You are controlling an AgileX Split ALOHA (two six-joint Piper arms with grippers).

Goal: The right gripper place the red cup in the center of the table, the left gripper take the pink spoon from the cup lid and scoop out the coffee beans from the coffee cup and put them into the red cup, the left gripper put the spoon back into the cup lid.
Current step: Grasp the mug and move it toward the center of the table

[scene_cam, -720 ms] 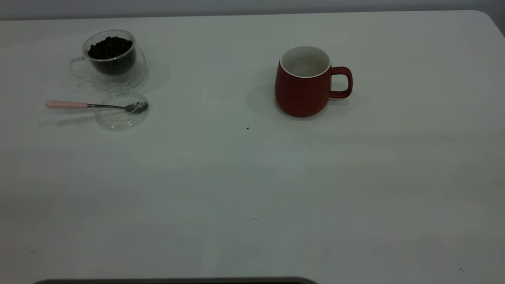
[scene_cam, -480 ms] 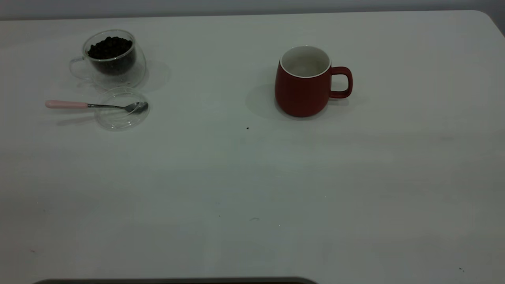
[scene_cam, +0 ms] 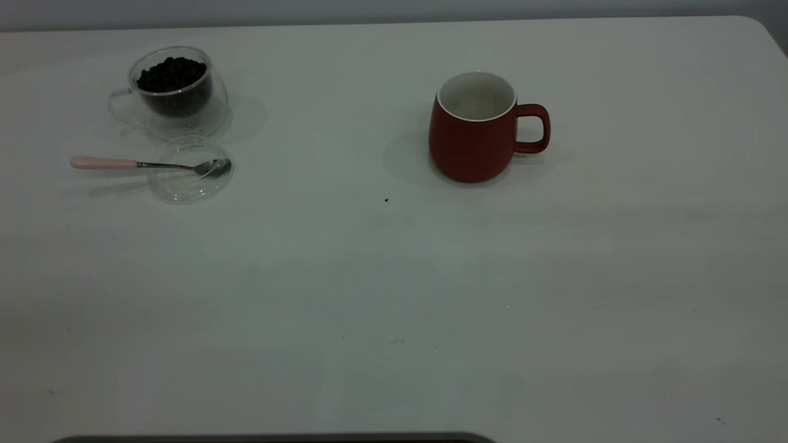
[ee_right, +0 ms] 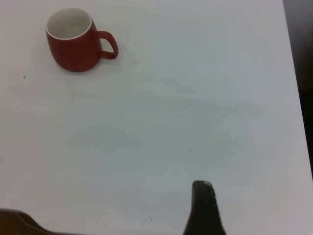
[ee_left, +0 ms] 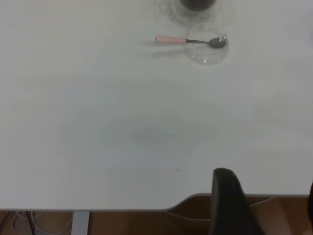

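Observation:
The red cup [scene_cam: 471, 138] stands upright and empty right of the table's [scene_cam: 394, 295] middle, handle to the right; the right wrist view shows the red cup [ee_right: 73, 46] far off. At the far left the clear coffee cup [scene_cam: 175, 92] holds dark coffee beans [scene_cam: 171, 74]. Just in front lies the cup lid [scene_cam: 191, 178], with the pink spoon's [scene_cam: 104, 163] bowl resting in it and its handle pointing left. Neither gripper shows in the exterior view. My left gripper [ee_left: 268, 180] hangs open over the table's near edge, far from the pink spoon [ee_left: 171, 39]. My right gripper [ee_right: 257, 196] shows one finger [ee_right: 203, 205], nothing beside it.
A small dark speck [scene_cam: 386, 199] lies on the table left of the red cup. The table's rounded corner [scene_cam: 760, 27] is at the back right. A dark strip [scene_cam: 271, 438] runs along the near edge.

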